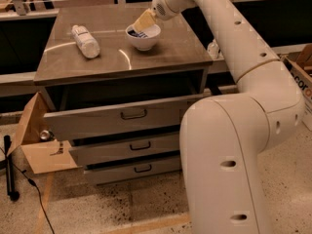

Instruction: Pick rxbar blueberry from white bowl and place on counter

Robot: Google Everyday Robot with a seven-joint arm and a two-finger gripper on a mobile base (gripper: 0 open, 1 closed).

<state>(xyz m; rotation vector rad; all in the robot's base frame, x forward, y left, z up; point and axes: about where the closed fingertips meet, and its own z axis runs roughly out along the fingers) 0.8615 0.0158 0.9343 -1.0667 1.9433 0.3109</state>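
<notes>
The white bowl point(144, 39) stands on the counter point(165, 50), right of its middle. A dark blue piece of the rxbar blueberry point(137, 33) shows inside the bowl at its left, mostly hidden by my gripper. My gripper point(143, 23) reaches down from the upper right, and its tan tip is at the bowl's rim, right over the bar. I cannot tell whether it touches the bar.
A white plastic bottle point(86, 41) lies on the counter's left part. The top drawer point(117, 118) is pulled out a little. An open cardboard box point(41, 145) sits on the floor at the left. My arm and base fill the right side.
</notes>
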